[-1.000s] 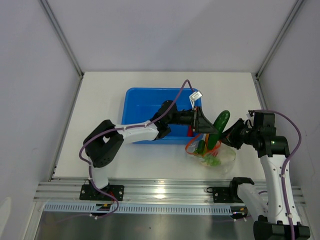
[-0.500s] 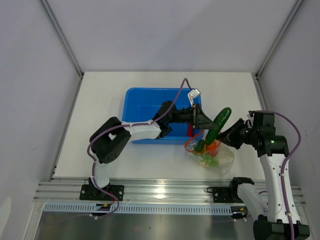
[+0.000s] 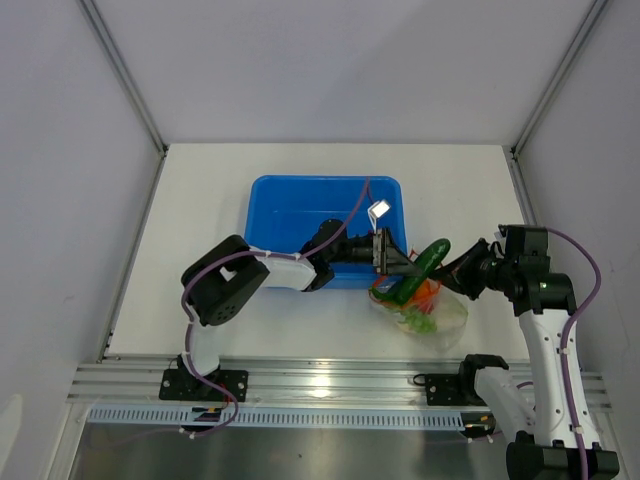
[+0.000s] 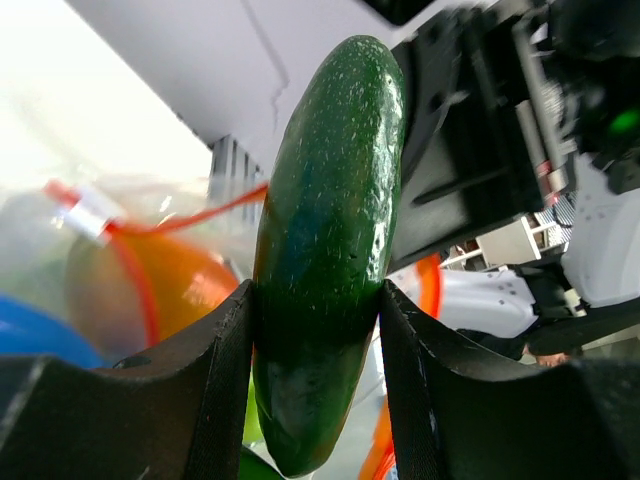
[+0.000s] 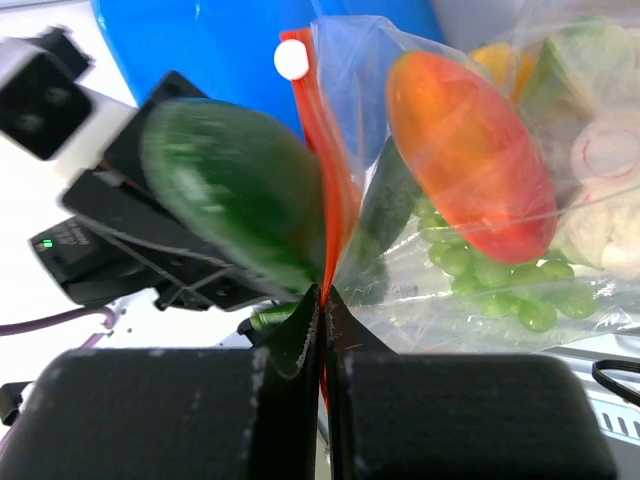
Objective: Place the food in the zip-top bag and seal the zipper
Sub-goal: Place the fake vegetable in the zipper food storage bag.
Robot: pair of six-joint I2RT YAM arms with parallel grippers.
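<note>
My left gripper [image 3: 402, 268] is shut on the dark green cucumber [image 3: 422, 266], its black fingers [image 4: 215, 380] pressing both sides near the lower end. The cucumber [image 4: 325, 230] lies slanted over the open mouth of the zip-top bag [image 3: 440, 318], just right of the blue tub. My right gripper [image 5: 322, 295] is shut on the orange-red zipper [image 5: 335, 200] strip and holds the mouth up. Inside the clear bag I see an orange fruit [image 5: 465, 150], green grapes [image 5: 480, 275] and white cauliflower [image 5: 600, 150]. The right gripper [image 3: 455, 282] is at the bag's right edge.
The blue tub [image 3: 290, 205] stands at mid-table, with the left arm reaching across its near wall. The right arm's black wrist [image 4: 480, 130] is close behind the cucumber's far tip. A white slider tab [image 5: 290, 60] sits on the zipper's end.
The left gripper has swung down and tilted, laying the cucumber flatter and lower over the bag's mouth. The right gripper has kept its hold in place.
</note>
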